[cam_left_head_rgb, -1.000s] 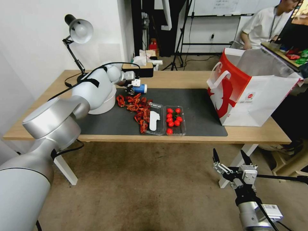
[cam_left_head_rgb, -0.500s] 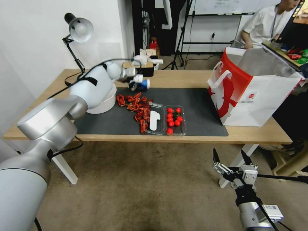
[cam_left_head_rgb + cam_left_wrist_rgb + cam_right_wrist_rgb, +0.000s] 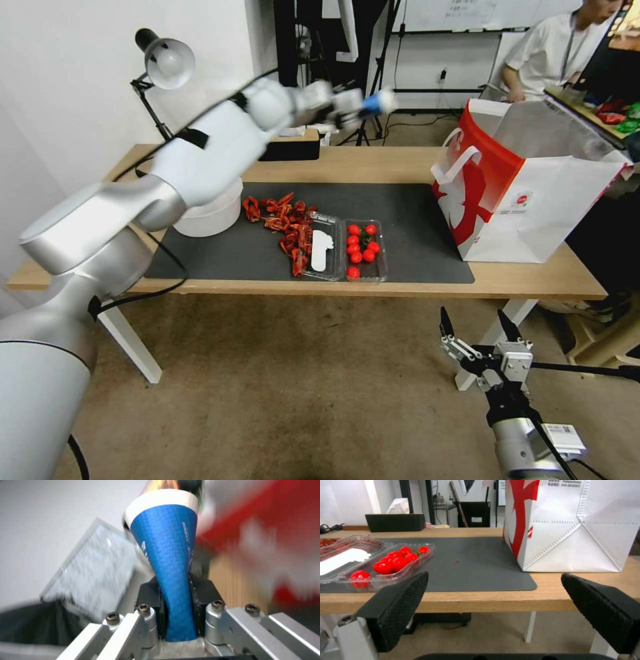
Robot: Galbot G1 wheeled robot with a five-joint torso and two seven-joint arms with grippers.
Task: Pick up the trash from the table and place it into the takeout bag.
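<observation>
Your left gripper (image 3: 178,597) clamped on the blue-labelled paper cup (image 3: 375,102), raised above the table (image 3: 373,163), left of the takeout bag (image 3: 533,207), your right gripper (image 3: 477,327) spread wide, empty, below the table edge.

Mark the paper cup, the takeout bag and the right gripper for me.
paper cup (image 3: 166,562), left wrist view, on its blue label.
takeout bag (image 3: 560,200), head view, on its white front panel.
right gripper (image 3: 475,327), head view, midway between its open fingertips, below the table edge.
</observation>
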